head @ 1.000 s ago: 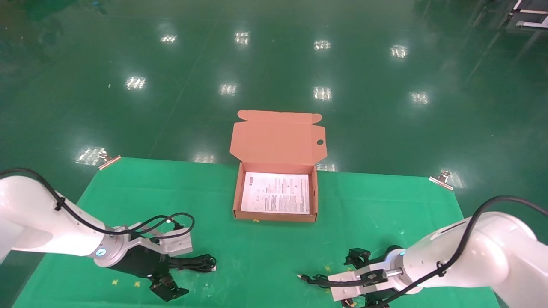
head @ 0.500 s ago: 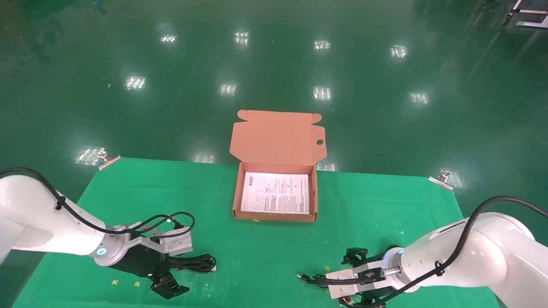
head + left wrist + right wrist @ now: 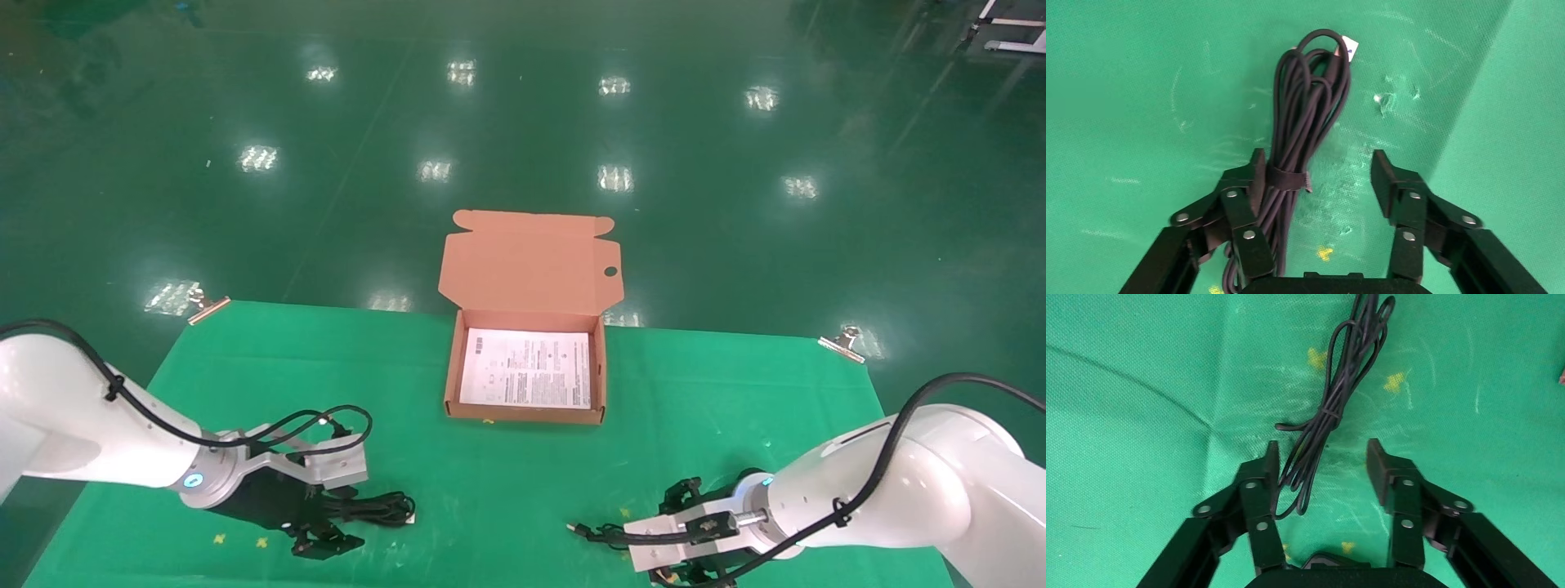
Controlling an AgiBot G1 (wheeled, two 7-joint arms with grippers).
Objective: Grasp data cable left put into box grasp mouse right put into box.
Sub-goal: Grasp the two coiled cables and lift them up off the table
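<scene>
Nothing in the box (image 3: pixel 525 415) yet but the white printed sheet (image 3: pixel 527 368) on its floor. Standing open at the far middle of the green counter (image 3: pixel 507 474), lid flap up. So both jobs left to do.

Down low on the near left, the left pincer (image 3: pixel 1317 179), wide open around the data cable (image 3: pixel 1306 119). Lying flat on the counter, that long black bundle, running out from between the two fingers (image 3: pixel 1253 184). One finger touching the bundle right at its tie, the other well apart from it. Not gripped, not lifted.

Down low on the near right, the right pincer (image 3: pixel 1322 463), open wide too. Between its fingers only the thin loose cord (image 3: pixel 1333 404) of the mouse (image 3: pixel 1327 561), one finger touching the cord. Just a small dark bit of the mouse showing, close under the wrist. Not held either.

Looks like the very start of both grabs. Still to come: closing on the cable, lifting, carrying over to the box, dropping in. Then the same for the mouse, cord trailing along and maybe catching on the box wall.
</scene>
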